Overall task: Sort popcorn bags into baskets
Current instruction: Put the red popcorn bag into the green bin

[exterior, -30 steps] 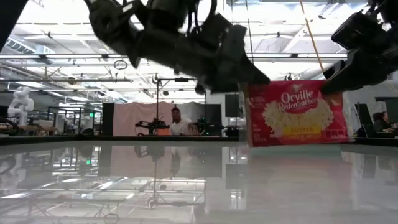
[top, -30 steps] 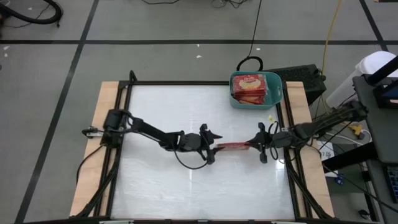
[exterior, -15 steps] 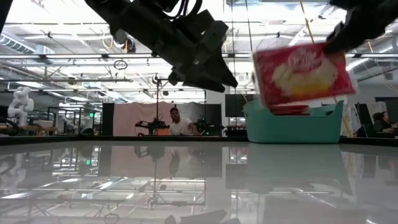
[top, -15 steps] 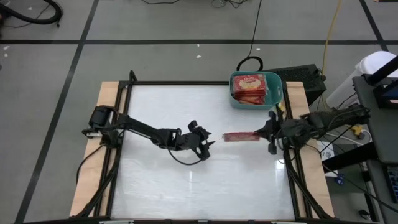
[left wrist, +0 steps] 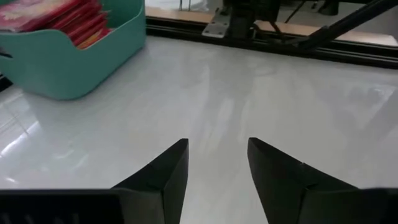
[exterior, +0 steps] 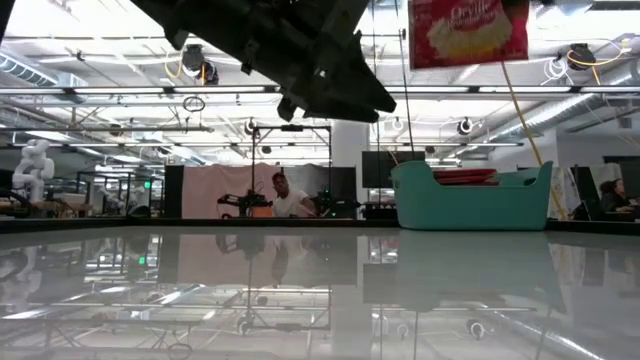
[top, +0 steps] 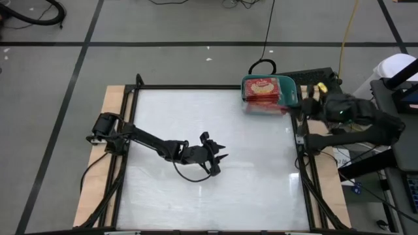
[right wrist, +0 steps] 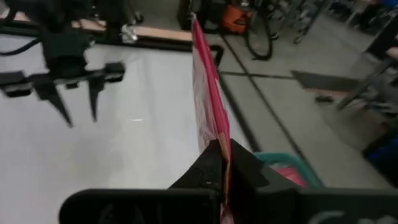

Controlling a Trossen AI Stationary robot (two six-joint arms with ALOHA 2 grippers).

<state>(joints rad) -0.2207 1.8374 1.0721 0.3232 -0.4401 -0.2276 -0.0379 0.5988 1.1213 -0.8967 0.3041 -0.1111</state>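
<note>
One red popcorn bag (exterior: 468,30) hangs high over the table's far right, by the near side of the teal basket (top: 288,96); my right gripper (right wrist: 224,155) is shut on it. In the right wrist view the bag (right wrist: 207,93) shows edge-on. The basket (exterior: 470,195) stands on the table's far right corner with more red bags (top: 263,87) stacked inside. My left gripper (top: 218,156) hovers open above the table's middle with nothing between its fingers (left wrist: 165,177). My right gripper pinches the bag's edge (right wrist: 219,144) between its two fingers. The fingers come from the table's right, nearly level. The bag sticks out past them toward the left, stands on edge with its picture side toward the near edge, and is lifted clear of table and basket.
A black frame rail (top: 299,163) runs round the white table top. A black box (top: 320,79) sits beyond the basket at the far right. The white surface around my left gripper is bare.
My right gripper has risen steeply from just above the table and swung toward the far right corner, carrying the bag from the table's middle right up beside the basket. My left gripper, which stood at the bag's left end, has risen a little and now stands apart from it.
</note>
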